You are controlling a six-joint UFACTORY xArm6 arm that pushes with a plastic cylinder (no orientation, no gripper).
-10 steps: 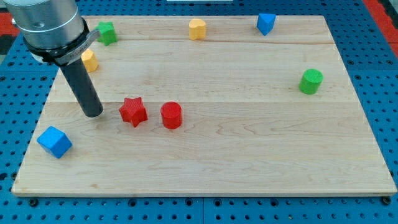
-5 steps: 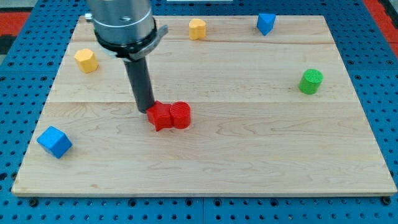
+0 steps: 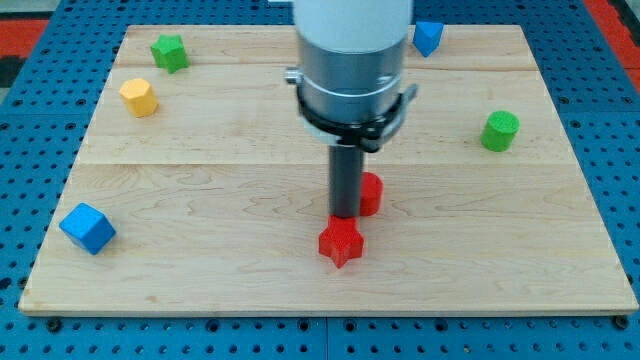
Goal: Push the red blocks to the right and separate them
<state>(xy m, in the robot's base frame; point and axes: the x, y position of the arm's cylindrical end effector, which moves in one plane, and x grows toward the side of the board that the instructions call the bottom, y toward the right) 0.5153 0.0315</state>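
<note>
The red star block [image 3: 341, 241] lies near the board's middle, toward the view's bottom. The red cylinder [image 3: 370, 194] sits just above and to the right of it, partly hidden behind my rod. My tip [image 3: 345, 214] stands between the two red blocks, touching or nearly touching the star's top edge and the cylinder's left side. The arm's grey body covers the upper middle of the board.
A green star block [image 3: 169, 52] and a yellow block [image 3: 139, 97] are at the upper left. A blue cube [image 3: 87, 228] is at the lower left. A blue block [image 3: 428, 37] is at the top, a green cylinder [image 3: 499, 131] at the right.
My tip moved right across the board, pushing both red blocks right. The star slipped down toward the view's bottom and the cylinder went to the right of the rod, so they have parted.
</note>
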